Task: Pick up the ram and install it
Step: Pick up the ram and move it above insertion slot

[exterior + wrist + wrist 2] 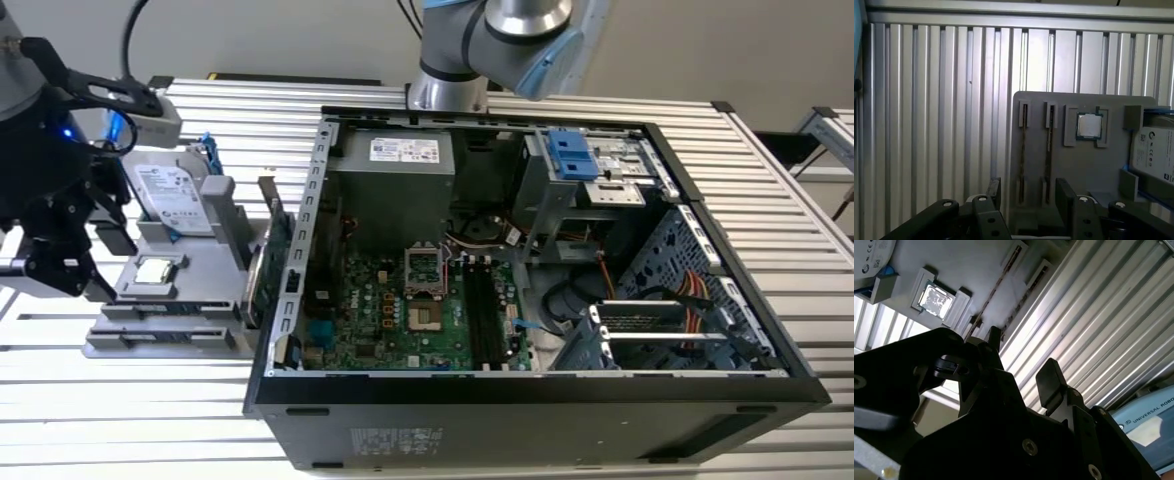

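Observation:
Two thin dark ram sticks stand on edge in slots of a grey holder tray [1069, 170], one ram stick [1023, 150] beside the other [1048, 147]. The second wrist view has them as thin dark lines [996, 287]. My gripper [1029, 195] hangs above the tray's end, open, with nothing between its black fingers [994, 192]. In the exterior view the gripper [64, 270] is at the far left, next to the tray [107, 345]. The open computer case holds the motherboard with its long memory slots [483, 320].
The tray also carries a small square silver chip [1089, 125] and a silver hard drive [1154, 150]. A green card [271, 265] stands upright between the tray and the case wall [314, 200]. The ribbed metal table [929, 125] lies all around.

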Robot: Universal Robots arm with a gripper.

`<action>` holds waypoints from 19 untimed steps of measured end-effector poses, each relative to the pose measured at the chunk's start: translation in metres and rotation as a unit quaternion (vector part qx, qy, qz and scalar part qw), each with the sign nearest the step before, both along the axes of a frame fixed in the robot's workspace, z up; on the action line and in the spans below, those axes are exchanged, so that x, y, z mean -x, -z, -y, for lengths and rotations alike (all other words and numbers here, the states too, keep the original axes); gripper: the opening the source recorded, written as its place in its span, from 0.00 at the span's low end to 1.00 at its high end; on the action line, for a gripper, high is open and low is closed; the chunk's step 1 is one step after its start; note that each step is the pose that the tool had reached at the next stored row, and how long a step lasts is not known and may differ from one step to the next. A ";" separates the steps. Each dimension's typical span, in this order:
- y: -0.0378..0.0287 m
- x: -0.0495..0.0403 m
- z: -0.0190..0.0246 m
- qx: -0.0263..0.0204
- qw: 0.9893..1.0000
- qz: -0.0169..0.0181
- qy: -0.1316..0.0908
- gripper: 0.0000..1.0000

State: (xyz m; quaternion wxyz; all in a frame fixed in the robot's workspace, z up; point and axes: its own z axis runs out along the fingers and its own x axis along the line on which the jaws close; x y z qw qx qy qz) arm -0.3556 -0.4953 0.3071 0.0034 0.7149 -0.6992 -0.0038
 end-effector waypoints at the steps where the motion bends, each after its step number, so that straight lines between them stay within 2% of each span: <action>1: 0.0007 0.0000 0.0000 0.000 1.000 0.000 0.000 1.00; 19: 0.0146 0.0000 0.0000 0.001 1.000 0.000 0.003 1.00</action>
